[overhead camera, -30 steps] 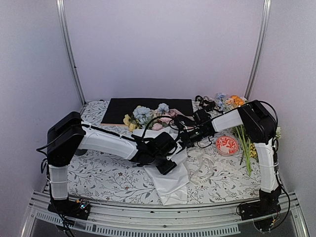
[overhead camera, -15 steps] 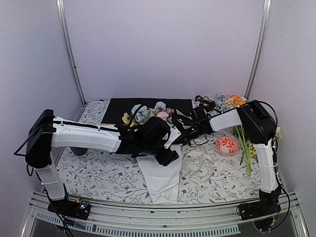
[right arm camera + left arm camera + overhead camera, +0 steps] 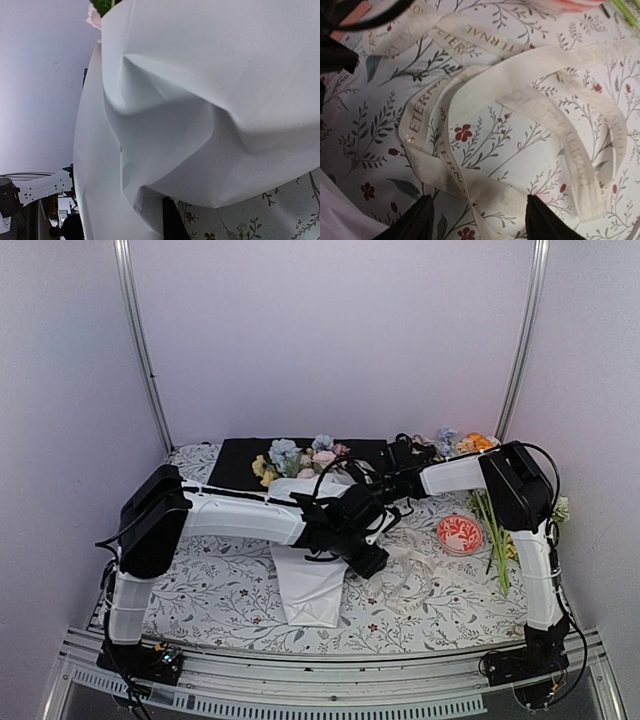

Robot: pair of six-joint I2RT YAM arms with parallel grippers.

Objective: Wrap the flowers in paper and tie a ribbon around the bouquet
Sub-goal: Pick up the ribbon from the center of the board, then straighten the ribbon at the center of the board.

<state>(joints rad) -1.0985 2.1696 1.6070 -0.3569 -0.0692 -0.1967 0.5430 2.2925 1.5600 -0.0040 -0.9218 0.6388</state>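
Shifting off the bouquet (image 3: 310, 580) and over to the ribbon (image 3: 555, 125).
Hovers with left gripper (image 3: 480, 212) spread above its loops; pins paper (image 3: 200, 100) in clenched right gripper (image 3: 383, 480), ready for tying.

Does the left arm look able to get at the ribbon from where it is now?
Probably yes. The left gripper stands open, facing the ribbon, whose loops lie bare on the tablecloth just ahead, with nothing lying across them.

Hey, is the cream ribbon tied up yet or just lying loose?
Loose: the ribbon lies in untied loops on the floral tablecloth, around nothing.
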